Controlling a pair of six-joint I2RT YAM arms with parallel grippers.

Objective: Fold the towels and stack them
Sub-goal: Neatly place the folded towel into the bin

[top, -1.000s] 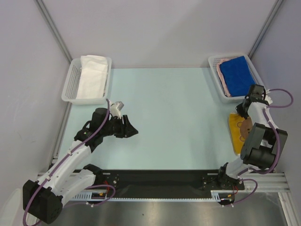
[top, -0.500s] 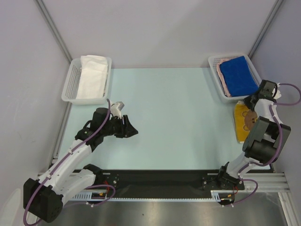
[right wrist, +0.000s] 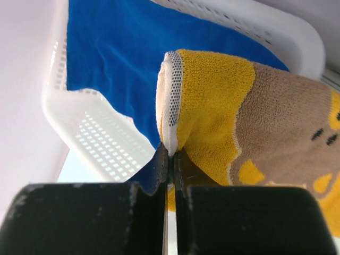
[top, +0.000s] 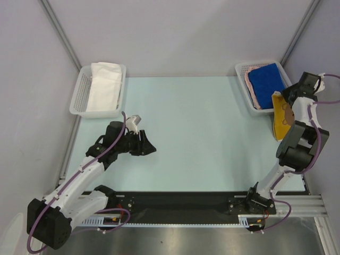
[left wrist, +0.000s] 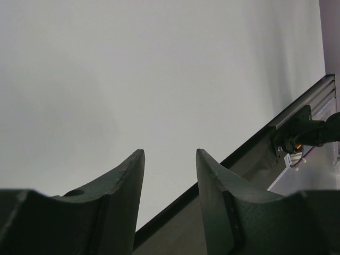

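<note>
My right gripper [right wrist: 169,154] is clamped shut on the white-bound hem of the yellow-orange terry towel with a brown bear [right wrist: 255,122]. The cloth bulges up over my fingertips and spills off to the right in the wrist view. From above, the towel hangs as a narrow strip. Its long axis runs from the pinched end by the basket's near corner back toward my base, with the bear's face partway along. I cannot tell whether its lower end touches the table.

Just behind the pinch lies the plain blue rectangular towel [right wrist: 122,53], flat in the white mesh plastic basket [right wrist: 95,138] at the far right corner. A pinkish cloth [top: 255,98] shows under its left edge.

My left gripper [left wrist: 169,159] stands partly open with nothing between the jaws. It hovers over the left part of the table and points toward the centre.

At the far left corner a second white mesh basket [top: 77,101] holds a folded plain white towel [top: 103,85], whose long axis runs from the back wall toward the near edge.

The pale mint-green tabletop [top: 202,133] is smooth and matt. A black mounting rail [top: 180,202] crosses its near edge, with brushed metal below it. Plain grey-lilac walls close in the back and both sides, and slim metal posts [top: 58,32] slant up at the corners.
</note>
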